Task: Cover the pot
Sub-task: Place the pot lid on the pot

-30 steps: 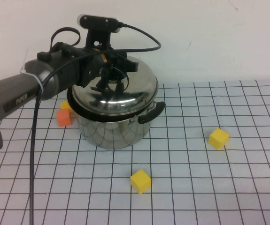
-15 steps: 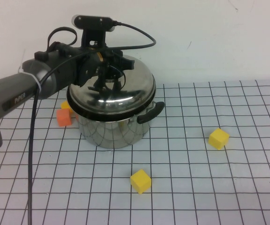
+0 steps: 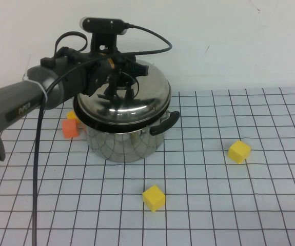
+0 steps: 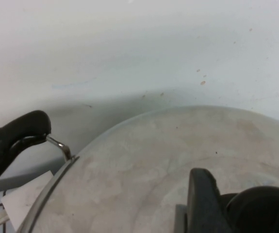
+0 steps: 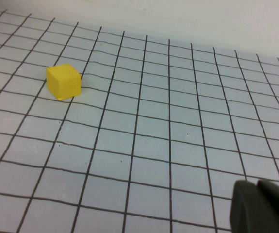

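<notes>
The steel pot point(image 3: 122, 144) stands at the back left of the gridded table, its black side handle point(image 3: 166, 123) pointing right. The domed steel lid point(image 3: 144, 100) lies on its rim, slightly tilted. My left gripper point(image 3: 119, 92) is over the lid's centre, shut on the lid's black knob. In the left wrist view the lid point(image 4: 144, 165) fills the lower part, with one finger point(image 4: 202, 204) against the knob point(image 4: 265, 208) and the pot's other handle point(image 4: 8, 143) beyond. My right gripper point(image 5: 256, 188) is shut and empty above bare table, outside the high view.
Two yellow cubes point(image 3: 154, 198) point(image 3: 238, 151) lie in front and to the right of the pot. An orange cube point(image 3: 69, 128) and another yellow one point(image 3: 72, 115) sit at the pot's left. A yellow cube point(image 5: 64, 81) shows in the right wrist view. A white wall stands behind.
The left gripper and lid shifted slightly left, then a little back right; the lid stays on the pot. Nothing else moved.
</notes>
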You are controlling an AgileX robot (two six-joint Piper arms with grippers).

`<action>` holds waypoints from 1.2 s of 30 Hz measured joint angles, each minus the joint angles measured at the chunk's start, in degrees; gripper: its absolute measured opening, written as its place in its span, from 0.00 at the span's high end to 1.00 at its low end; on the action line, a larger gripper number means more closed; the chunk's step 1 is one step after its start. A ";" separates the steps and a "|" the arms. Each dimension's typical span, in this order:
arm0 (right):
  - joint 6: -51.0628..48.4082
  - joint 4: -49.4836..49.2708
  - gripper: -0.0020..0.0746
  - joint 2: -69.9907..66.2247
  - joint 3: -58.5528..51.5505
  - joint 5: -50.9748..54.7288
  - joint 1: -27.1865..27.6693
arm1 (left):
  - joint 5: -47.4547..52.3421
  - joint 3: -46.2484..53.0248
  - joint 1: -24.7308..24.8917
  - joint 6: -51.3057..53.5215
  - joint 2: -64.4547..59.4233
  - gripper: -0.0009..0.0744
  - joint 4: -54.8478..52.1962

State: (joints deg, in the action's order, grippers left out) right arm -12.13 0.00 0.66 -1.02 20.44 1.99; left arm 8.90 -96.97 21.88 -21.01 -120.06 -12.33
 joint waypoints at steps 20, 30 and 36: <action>0.00 0.00 0.96 0.00 0.00 0.00 0.00 | -2.68 8.79 0.62 -2.08 5.59 0.57 -2.98; 0.00 0.00 0.96 0.00 0.00 0.00 0.00 | -10.78 9.07 0.31 -2.18 3.30 0.57 -3.45; 0.00 0.00 0.96 0.00 0.00 0.00 0.00 | -11.93 9.51 0.31 -2.18 3.22 0.57 -3.45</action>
State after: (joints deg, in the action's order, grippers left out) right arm -12.13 0.00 0.66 -1.02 20.44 1.99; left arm -3.03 -87.45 22.19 -23.19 -116.84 -15.78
